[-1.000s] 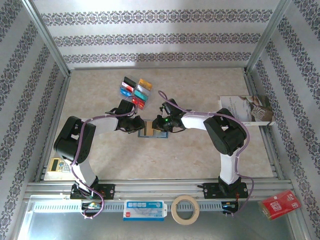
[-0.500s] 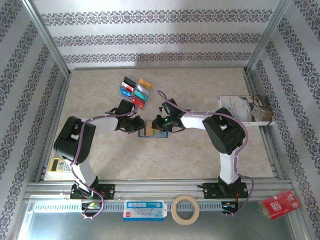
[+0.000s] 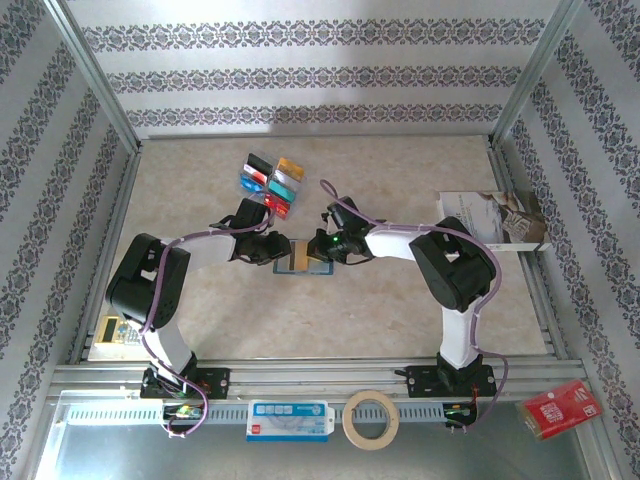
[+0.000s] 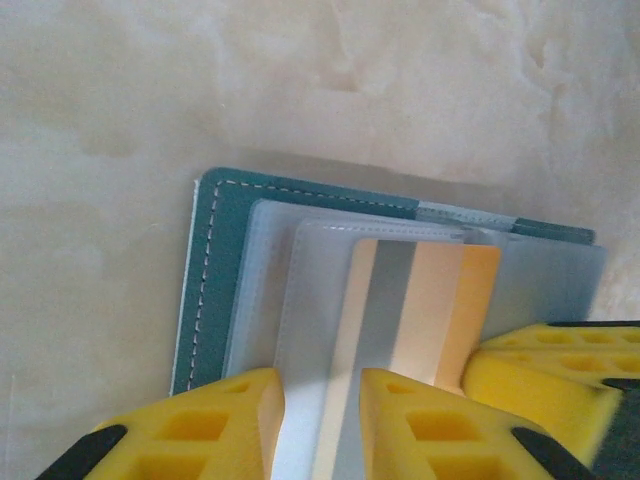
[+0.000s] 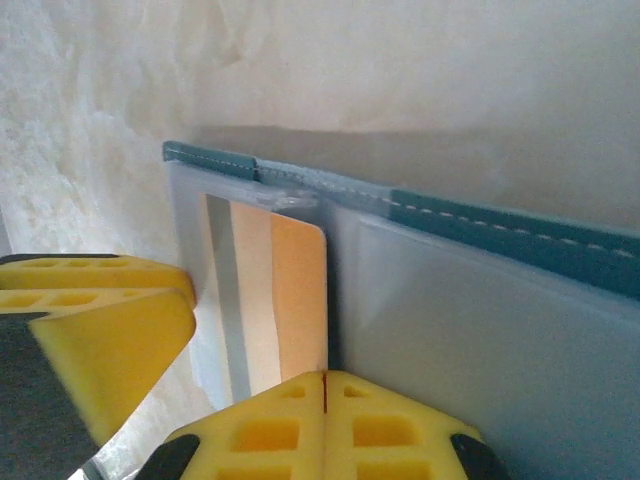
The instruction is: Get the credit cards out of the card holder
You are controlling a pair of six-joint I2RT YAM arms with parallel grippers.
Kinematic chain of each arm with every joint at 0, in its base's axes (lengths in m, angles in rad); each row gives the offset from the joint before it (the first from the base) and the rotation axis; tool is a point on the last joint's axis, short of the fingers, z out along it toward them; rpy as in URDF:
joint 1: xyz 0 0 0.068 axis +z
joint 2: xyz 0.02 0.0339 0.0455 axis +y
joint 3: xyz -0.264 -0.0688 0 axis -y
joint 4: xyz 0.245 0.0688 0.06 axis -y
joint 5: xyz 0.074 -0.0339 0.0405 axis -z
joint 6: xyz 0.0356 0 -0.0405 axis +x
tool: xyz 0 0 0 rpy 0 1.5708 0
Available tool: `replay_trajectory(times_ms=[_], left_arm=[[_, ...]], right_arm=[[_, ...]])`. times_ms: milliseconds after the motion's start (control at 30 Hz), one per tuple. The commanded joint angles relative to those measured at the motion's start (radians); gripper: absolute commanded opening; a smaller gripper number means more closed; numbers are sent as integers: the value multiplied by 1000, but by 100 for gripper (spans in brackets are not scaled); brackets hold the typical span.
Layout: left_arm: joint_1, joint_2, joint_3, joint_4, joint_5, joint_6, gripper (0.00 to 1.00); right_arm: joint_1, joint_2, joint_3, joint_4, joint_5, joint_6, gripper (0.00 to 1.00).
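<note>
The card holder lies open on the table between my two grippers, slate-blue with white stitching and clear inner slots. One orange, cream and grey striped credit card sits in a slot. Several more credit cards lie in rows behind it. My left gripper is open, and its yellow fingertips stand a little apart over the card's near end. My right gripper is shut, and its tips rest at the card's corner on the holder with the edge of a clear slot between them.
A white-and-brown booklet lies at the right wall. On the near rail sit a tape roll, a white-and-blue device and a red packet. A small yellowish item lies at the near left. Metal posts frame the table.
The left jaws have parted slightly and the right jaws have closed. Both arms stay almost where they were at the holder.
</note>
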Motion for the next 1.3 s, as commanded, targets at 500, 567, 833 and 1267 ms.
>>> replay_trajectory(times_ms=[500, 567, 833, 1267], left_arm=[[-39, -89, 72, -201, -95, 47, 31], [-46, -81, 76, -164, -50, 32, 28], [-73, 43, 120, -134, 9, 14, 19], [-73, 111, 63, -116, -51, -21, 18]], right_arm=[[2, -31, -43, -44, 5, 33, 5], [1, -29, -41, -42, 4, 33, 5], [-11, -42, -66, 24, -23, 37, 7], [-11, -29, -105, 193, -119, 32, 20]])
